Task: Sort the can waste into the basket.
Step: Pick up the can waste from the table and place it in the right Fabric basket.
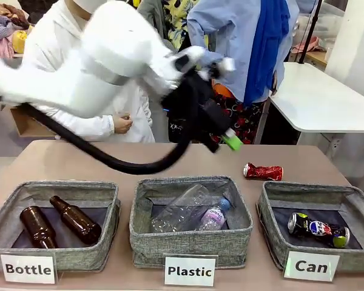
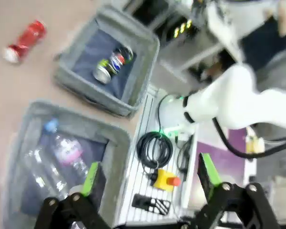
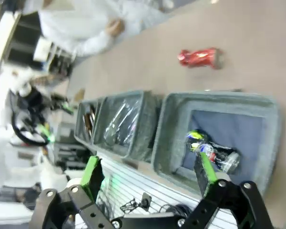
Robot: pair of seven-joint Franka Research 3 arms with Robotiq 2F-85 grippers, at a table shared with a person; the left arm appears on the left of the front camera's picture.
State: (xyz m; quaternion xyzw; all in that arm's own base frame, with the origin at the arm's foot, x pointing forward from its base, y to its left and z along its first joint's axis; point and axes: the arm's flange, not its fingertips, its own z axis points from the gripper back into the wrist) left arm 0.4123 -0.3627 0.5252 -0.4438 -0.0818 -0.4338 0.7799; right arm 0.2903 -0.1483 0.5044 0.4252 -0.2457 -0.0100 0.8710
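Left hand [image 2: 148,177] fingers apart, empty, raised over Plastic bin [image 1: 139,233]. Red can [image 1: 262,172] on surface [image 1: 79,160], just behind Can basket [image 1: 268,227]. Pepsi can [image 1: 317,230] lies inside basket. Right hand [image 3: 148,172] apart, empty, to the right of basket.

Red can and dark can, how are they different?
The red can is shiny red; the dark can is blue-black with a yellow-green end. The red can lies on the table, just behind the basket labelled "Can"; the dark can is inside that basket. The red can looks squashed; the dark can looks less squashed. Both are small drink cans lying on their sides.
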